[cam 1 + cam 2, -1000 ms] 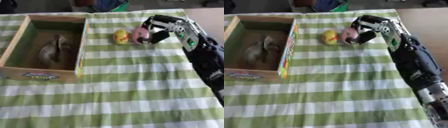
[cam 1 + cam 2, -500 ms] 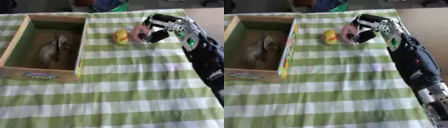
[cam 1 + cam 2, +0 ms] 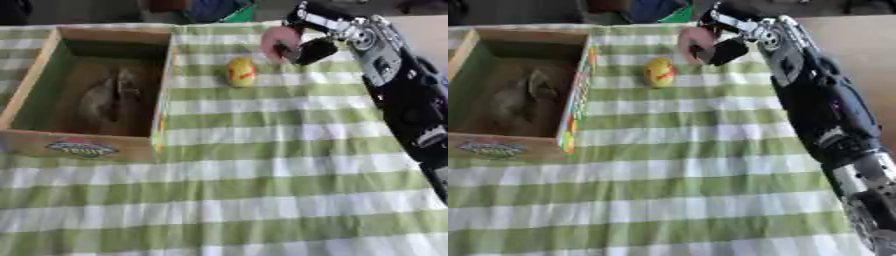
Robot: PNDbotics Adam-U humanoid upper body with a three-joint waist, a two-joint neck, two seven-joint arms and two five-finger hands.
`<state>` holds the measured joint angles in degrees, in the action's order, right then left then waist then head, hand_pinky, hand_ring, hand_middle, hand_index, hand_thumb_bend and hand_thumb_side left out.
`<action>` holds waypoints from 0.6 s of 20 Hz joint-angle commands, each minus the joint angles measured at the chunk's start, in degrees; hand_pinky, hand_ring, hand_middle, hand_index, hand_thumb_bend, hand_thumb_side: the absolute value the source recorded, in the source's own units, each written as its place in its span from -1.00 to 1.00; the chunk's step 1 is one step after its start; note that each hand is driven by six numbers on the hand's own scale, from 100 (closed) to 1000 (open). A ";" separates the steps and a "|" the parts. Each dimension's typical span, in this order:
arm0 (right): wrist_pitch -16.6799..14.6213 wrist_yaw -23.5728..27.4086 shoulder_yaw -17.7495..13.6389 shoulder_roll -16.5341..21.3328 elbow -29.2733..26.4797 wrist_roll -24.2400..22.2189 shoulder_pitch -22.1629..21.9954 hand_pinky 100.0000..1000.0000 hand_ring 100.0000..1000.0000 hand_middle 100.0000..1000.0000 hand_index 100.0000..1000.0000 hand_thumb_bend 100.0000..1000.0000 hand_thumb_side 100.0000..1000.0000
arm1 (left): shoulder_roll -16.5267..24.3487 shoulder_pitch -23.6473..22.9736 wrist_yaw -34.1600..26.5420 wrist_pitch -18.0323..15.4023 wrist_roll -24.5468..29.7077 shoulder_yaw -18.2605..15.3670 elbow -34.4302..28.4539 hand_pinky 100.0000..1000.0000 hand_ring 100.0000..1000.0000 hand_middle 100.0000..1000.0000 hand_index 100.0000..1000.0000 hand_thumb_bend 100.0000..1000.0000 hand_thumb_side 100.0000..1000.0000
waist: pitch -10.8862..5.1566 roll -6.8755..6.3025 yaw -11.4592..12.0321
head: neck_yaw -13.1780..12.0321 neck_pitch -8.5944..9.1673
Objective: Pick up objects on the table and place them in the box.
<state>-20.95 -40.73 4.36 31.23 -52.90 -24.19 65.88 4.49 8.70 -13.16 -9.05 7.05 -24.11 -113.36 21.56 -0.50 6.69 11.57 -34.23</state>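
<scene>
The right hand (image 3: 308, 37) is reaching in from the upper right, over the far part of the bench (image 3: 262, 200), with its black and silver arm (image 3: 815, 110) running down the right side of both views. Its fingers (image 3: 313, 50) are curling round a pink rounded object (image 3: 280, 40) and grasping it; whether that object is clear of the cloth or resting on it cannot be told. A green-and-white striped cloth (image 3: 245, 170) is covering the bench.

A small yellow object with a reddish patch (image 3: 241, 72) is lying on the cloth just left of and slightly nearer than the pink object, apart from the hand and not touching it. It is sitting between the hand and the box.

The box (image 3: 162, 107), wooden with a printed label on its near wall, is standing on the left part of the bench, open at the top. A brownish, elongated item (image 3: 105, 97) is lying inside on the box floor; its nature cannot be made out. The yellow object is lying outside the box, near its right wall but not against it.

The left hand is not appearing in either view. Beyond the far edge of the bench, blue and green shapes (image 3: 219, 10) are showing.
</scene>
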 commanded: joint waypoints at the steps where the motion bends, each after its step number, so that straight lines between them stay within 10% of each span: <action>1: 0.35 1.72 0.57 0.64 -3.34 0.83 2.34 0.18 0.12 -0.61 -0.05 -1.00 -0.52 | 1.15 0.60 -0.28 0.21 -0.06 0.09 -1.23 0.17 0.44 0.32 0.44 -1.00 1.00 | -1.63 0.18 -0.14 | -0.02 0.03; 12: 2.40 5.61 3.16 -5.67 -7.81 -0.02 7.74 0.17 0.09 -0.66 -0.08 -1.00 -0.45 | 1.81 0.93 -0.64 0.68 -0.23 0.40 -1.23 0.16 0.44 0.32 0.44 -1.00 0.99 | -3.07 1.14 0.94 | 0.93 -0.66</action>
<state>-18.74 -35.94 7.50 25.71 -59.17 -24.07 71.97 4.62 9.13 -13.64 -8.46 6.89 -23.81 -113.36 20.00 0.80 7.61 12.19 -34.60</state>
